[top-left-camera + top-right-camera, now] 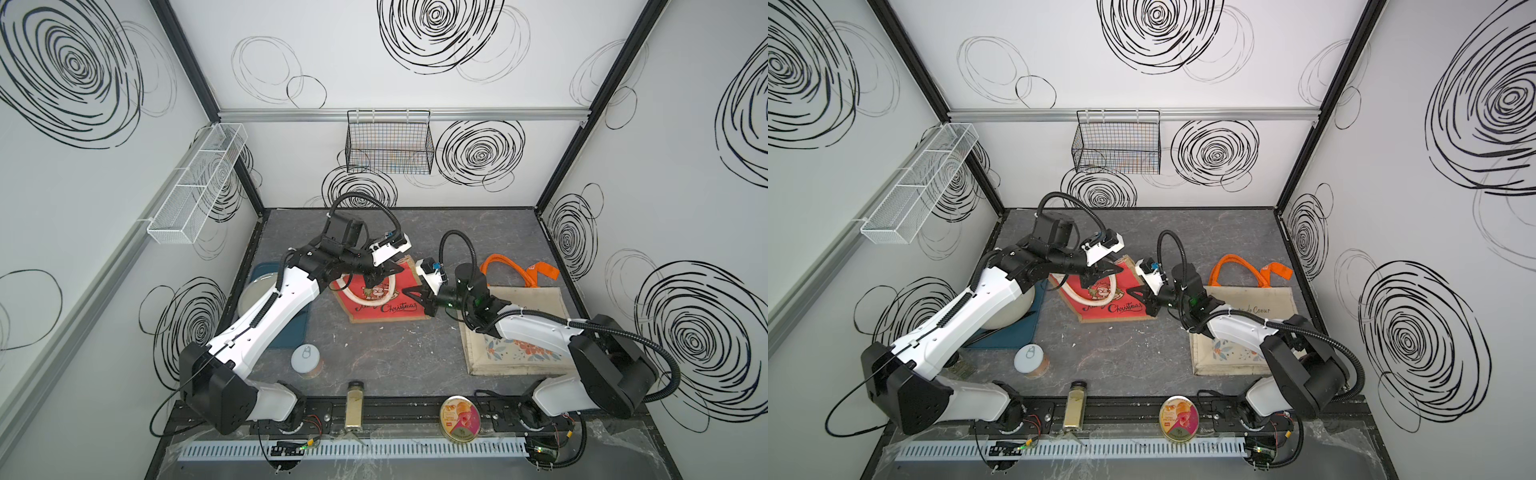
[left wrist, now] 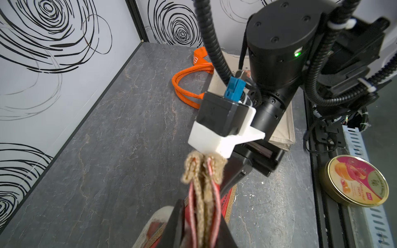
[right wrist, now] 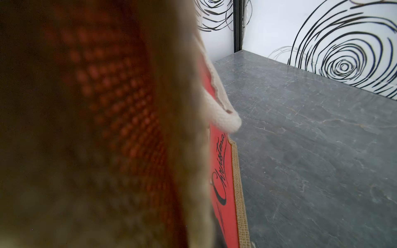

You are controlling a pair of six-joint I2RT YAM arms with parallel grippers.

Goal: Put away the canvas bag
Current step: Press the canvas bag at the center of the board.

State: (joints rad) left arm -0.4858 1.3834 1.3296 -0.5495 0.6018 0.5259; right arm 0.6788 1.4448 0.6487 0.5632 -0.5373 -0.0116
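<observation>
Two bags are in view, and both grippers are on the red bag (image 1: 386,307), so I take that as the one to put away. The beige bag (image 1: 540,299) lies flat under the right arm with no gripper on it. The red bag is held up mid-table, slightly skewed, mouth toward the back wall and hem toward the front. The left gripper (image 1: 376,280) is clamped on the mouth edge: its wrist view shows the doubled burlap edge running up between the fingers. The right gripper (image 1: 422,301) is clenched at the bag's right side edge. Blurred fabric fills half its wrist view, so I judge the edge pinched, though the contact itself is hidden. The relation that matters is this: the black basket (image 1: 388,141) hangs on the back wall, straight behind the bag and well above it, in line with the bag's hem-to-mouth axis. The likely move is therefore up and back, mouth leading. The left gripper is nearer to the basket, by a little. The count is two arms, two bags and two baskets, the other being the white basket (image 1: 199,183) on the left wall. There is one each of tin (image 1: 460,419), jar (image 1: 355,405), can (image 1: 305,359) and plate (image 1: 255,293).
</observation>
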